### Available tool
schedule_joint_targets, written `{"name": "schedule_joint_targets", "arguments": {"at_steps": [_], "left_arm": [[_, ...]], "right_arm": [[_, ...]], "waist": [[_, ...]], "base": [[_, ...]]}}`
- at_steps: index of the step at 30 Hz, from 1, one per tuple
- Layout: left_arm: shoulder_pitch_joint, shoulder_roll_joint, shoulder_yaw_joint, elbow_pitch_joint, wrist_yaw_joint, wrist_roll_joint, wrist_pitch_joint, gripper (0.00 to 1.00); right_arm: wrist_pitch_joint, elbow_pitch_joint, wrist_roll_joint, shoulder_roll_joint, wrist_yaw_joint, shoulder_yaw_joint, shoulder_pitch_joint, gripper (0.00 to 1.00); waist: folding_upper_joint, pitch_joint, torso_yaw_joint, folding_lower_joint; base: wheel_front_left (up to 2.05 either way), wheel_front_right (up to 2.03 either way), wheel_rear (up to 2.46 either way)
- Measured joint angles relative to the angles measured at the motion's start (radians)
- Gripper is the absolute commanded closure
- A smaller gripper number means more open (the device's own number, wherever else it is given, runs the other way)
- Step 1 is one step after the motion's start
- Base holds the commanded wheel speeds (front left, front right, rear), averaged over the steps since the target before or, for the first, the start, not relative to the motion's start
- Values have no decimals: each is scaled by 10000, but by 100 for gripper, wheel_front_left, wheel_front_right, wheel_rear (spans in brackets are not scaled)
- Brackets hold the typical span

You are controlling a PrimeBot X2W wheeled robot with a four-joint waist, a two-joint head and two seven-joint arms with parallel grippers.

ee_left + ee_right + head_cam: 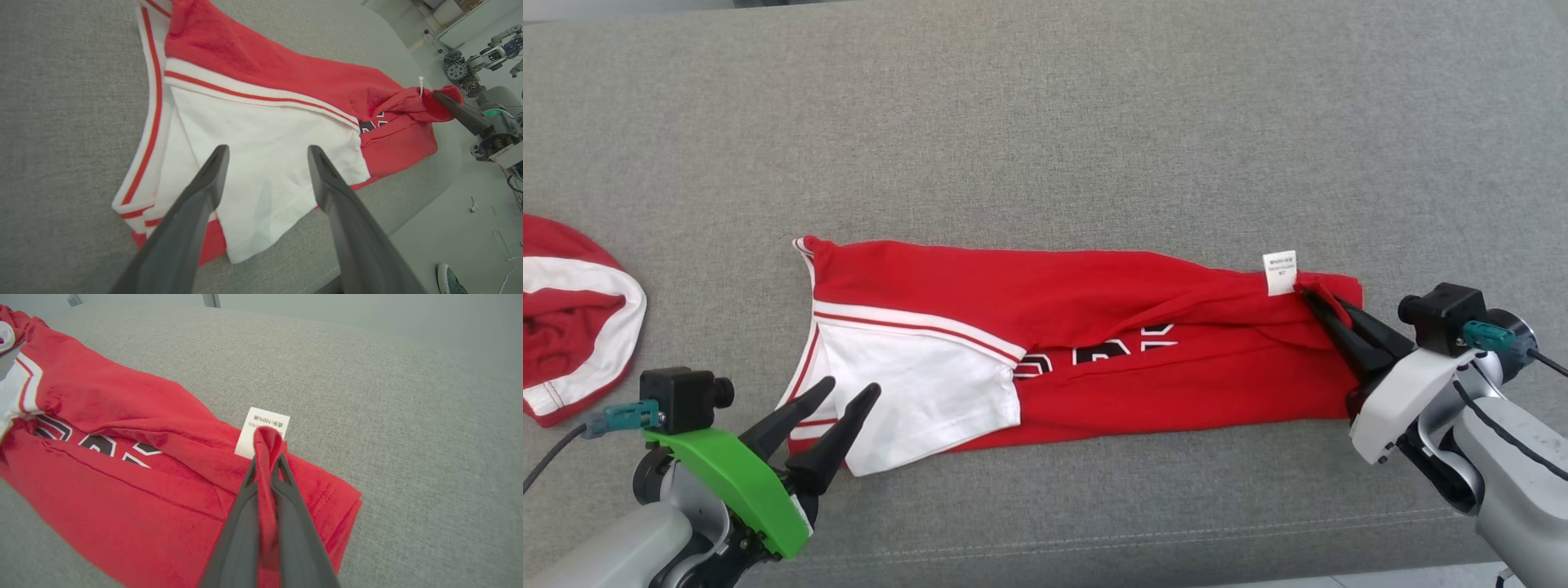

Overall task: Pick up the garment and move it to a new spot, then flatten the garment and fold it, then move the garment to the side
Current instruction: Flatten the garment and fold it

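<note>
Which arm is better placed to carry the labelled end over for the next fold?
Right. The right gripper is shut on the garment beside the white label; the left gripper is open over the white sleeve, gripping nothing.

L gripper (pixel 852 384) green-shelled, R gripper (pixel 1308 294) white-shelled (both dark-fingered).

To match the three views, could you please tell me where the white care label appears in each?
Head view: care label at the right end of the garment.
Left wrist view: care label, a thin sliver, upper right.
Right wrist view: care label at centre.
Shared landmark: right gripper pinching the hem beside it.
</note>
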Motion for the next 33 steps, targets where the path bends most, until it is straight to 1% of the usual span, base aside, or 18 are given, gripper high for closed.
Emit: {"name": "schedule_joint_targets", "arguments": {"at_steps": [4,8,9,10,11,12,13,20,24,27,31,33], "left_arm": [[-3,-90,29,36,0,-73,-111,0],[-14,-150,29,52,0,-73,-150,0],[-20,-165,33,52,0,-73,-196,0],[-25,-176,36,50,0,-75,-201,0],[-32,-203,38,48,0,-98,-201,0],[-33,-211,38,48,0,-127,-203,0],[-34,-213,36,50,0,-176,-205,0],[-35,-228,36,88,0,-337,-299,0],[-35,-322,42,132,0,-351,-318,0],[-34,-334,96,127,0,-362,-389,0],[-16,-378,295,150,0,-414,-420,0],[-12,-395,443,173,0,-412,-451,0]], "right_arm": [[0,6,151,-201,0,-71,62,100],[0,128,303,-253,0,12,98,100],[0,163,399,-245,0,15,122,97],[0,205,497,-245,0,59,128,73],[-2,278,658,-234,0,224,131,68],[0,343,731,-211,0,284,132,16],[0,408,794,-199,0,318,140,0],[0,460,1231,-209,0,182,153,0],[0,12,1910,-186,0,-604,149,0],[0,-313,2646,-58,0,-1285,151,0],[0,-360,3983,263,-2,-2387,424,0],[0,-339,4249,336,-2,-2646,616,0]], "waist": [[0,-60,-4,0],[0,-115,-20,0],[0,-126,-24,0],[0,-136,-26,0],[0,-157,-29,0],[0,-168,-30,0],[0,-179,-30,0],[0,-276,-34,0],[0,-410,-34,0],[0,-525,-51,0],[0,-661,-104,0],[0,-713,-148,0]], "base": [[0,0,0],[0,0,0],[0,0,0],[0,0,0],[0,0,0],[0,0,0],[0,0,0],[0,0,0],[0,0,0],[0,0,0],[0,0,0],[0,0,0]]}}
